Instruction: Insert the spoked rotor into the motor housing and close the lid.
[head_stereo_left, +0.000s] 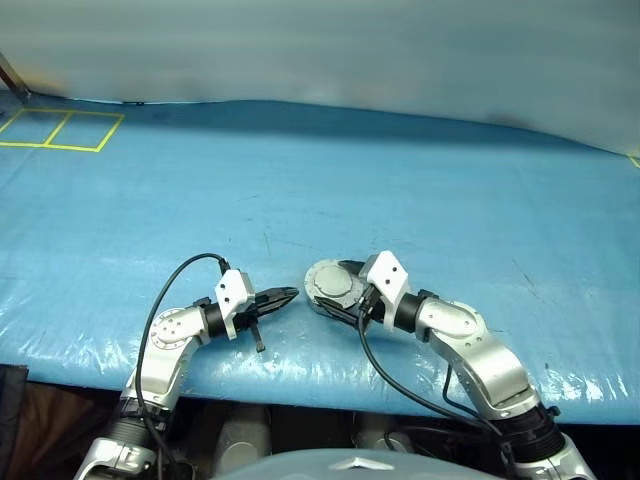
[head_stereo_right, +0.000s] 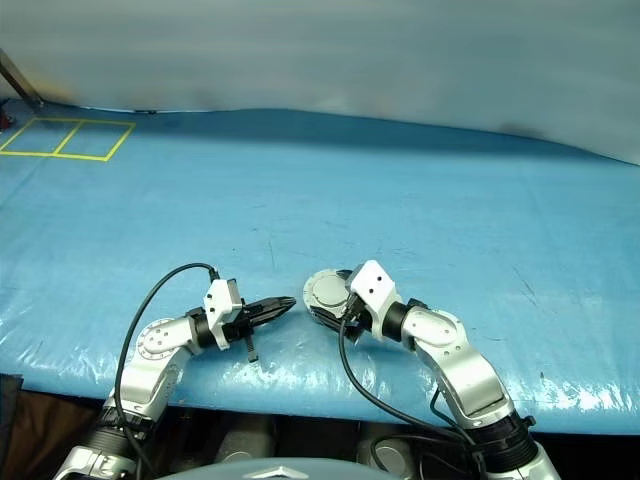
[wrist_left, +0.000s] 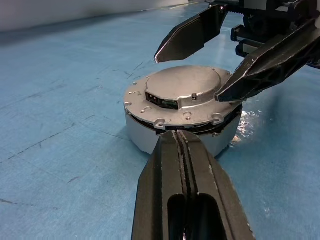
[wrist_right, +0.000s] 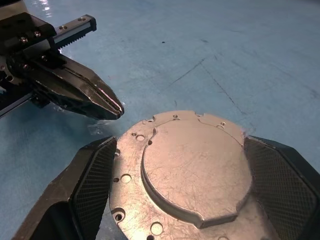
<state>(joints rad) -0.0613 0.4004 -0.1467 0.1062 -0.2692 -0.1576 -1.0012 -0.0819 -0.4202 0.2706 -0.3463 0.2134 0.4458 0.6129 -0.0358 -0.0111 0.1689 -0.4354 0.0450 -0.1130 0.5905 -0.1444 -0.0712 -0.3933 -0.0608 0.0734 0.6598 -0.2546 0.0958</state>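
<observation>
Right gripper (wrist_right: 182, 195) spread wide, fingers either side of the lid (wrist_right: 192, 170) — one lid, down flat on one motor housing (wrist_left: 145, 137) near the counter's (head_stereo_left: 400, 180) front edge. Left gripper (head_stereo_left: 285, 297) clenched empty, just beside.

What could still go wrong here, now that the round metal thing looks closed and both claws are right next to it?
1. The lid looks down but a dark gap shows along its front edge over the motor housing; it may not be fully seated.
2. The right gripper straddles the lid with open fingers; pulling away carelessly could drag or lift it.
3. The shut left gripper points at the housing's side, very close; a nudge could slide it across the blue table cover.
</observation>
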